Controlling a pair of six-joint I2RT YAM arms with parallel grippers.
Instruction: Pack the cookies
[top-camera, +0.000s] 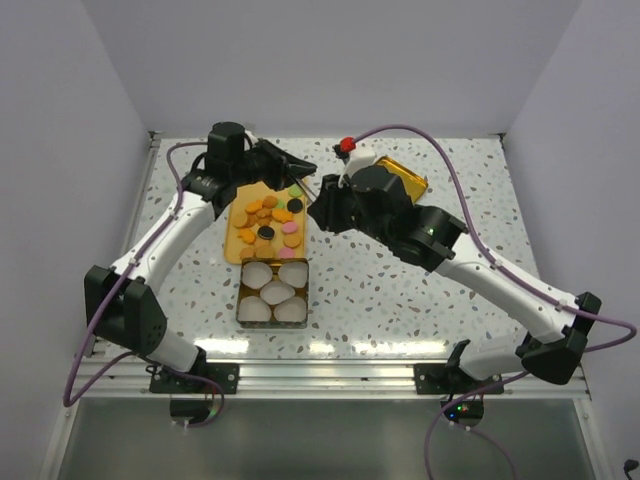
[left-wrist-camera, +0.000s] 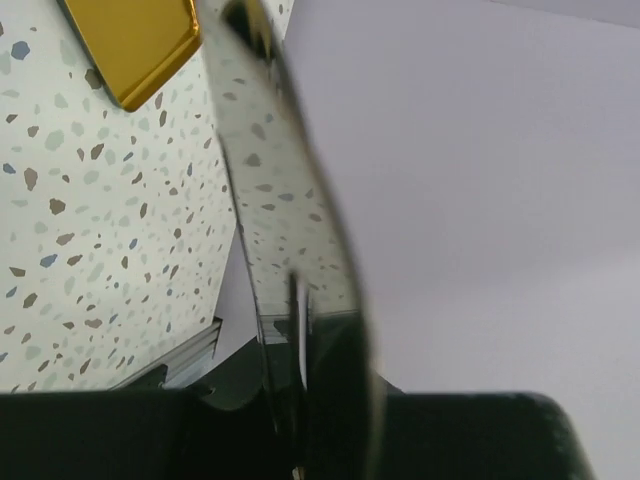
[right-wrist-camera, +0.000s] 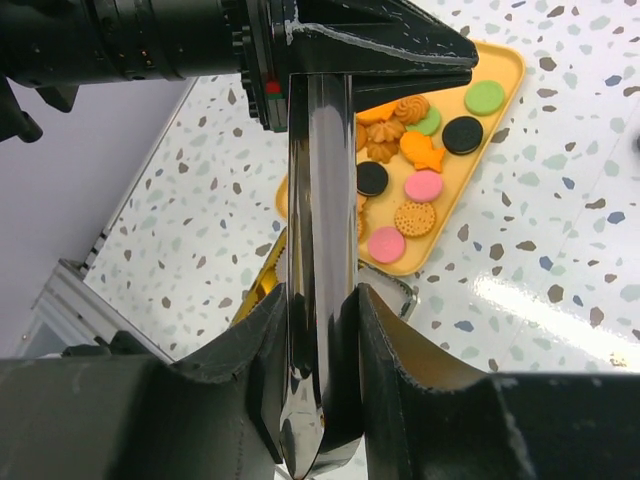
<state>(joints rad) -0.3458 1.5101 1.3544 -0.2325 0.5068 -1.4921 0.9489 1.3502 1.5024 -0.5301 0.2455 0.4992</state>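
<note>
The cookies (top-camera: 268, 218), small orange, tan, black, pink and green discs, lie on a yellow tray (top-camera: 243, 247) at the middle back; they also show in the right wrist view (right-wrist-camera: 420, 170). A shiny metal tongs-like strip (right-wrist-camera: 320, 180) spans between both grippers above the tray's right edge. My right gripper (right-wrist-camera: 320, 300) is shut on its near end. My left gripper (right-wrist-camera: 370, 50) grips its far end. In the left wrist view the strip (left-wrist-camera: 290, 200) runs up from the left gripper (left-wrist-camera: 300, 400). In the top view the grippers meet, left (top-camera: 292, 168) and right (top-camera: 325, 207).
A gold tin (top-camera: 240, 292) holding several white paper cups (top-camera: 272, 290) sits just in front of the tray. Its gold lid (top-camera: 408, 180) lies at the back right, also in the left wrist view (left-wrist-camera: 135, 40). A red-topped cable connector sits on my right arm's wrist.
</note>
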